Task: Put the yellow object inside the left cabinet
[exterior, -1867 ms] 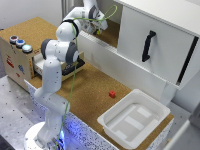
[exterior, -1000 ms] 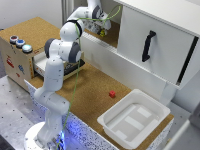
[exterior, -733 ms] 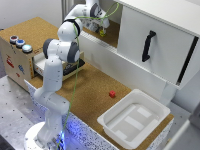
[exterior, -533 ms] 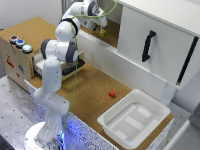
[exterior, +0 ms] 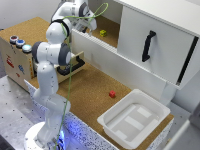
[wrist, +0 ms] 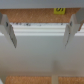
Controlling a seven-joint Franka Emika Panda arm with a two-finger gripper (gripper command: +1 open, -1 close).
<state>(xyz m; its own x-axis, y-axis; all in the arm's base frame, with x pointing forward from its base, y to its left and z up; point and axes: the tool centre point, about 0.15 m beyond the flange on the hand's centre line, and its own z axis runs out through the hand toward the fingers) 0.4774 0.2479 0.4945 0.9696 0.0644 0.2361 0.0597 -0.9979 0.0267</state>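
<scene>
The yellow object [exterior: 103,33] is a tiny yellow block lying on the brown cork floor of the left cabinet [exterior: 114,26], the open white compartment beside the black-handled door [exterior: 150,45]. My gripper [exterior: 91,25] hovers at the compartment's front edge, just to the exterior view's left of the block and apart from it. In the wrist view the gripper [wrist: 41,44] is open and empty, with the white cabinet wall below it. The yellow block [wrist: 59,10] lies beyond the fingertips on the cork.
A tiny red block [exterior: 112,93] lies on the cork table. A white tray [exterior: 118,105] stands at the front right of the exterior view. A cork-topped drawer box with coloured buttons [exterior: 15,50] stands at the left, its drawer [exterior: 75,62] pulled out.
My gripper has drawn back a little from the cabinet opening toward the exterior view's left. The yellow block stays on the cabinet floor.
</scene>
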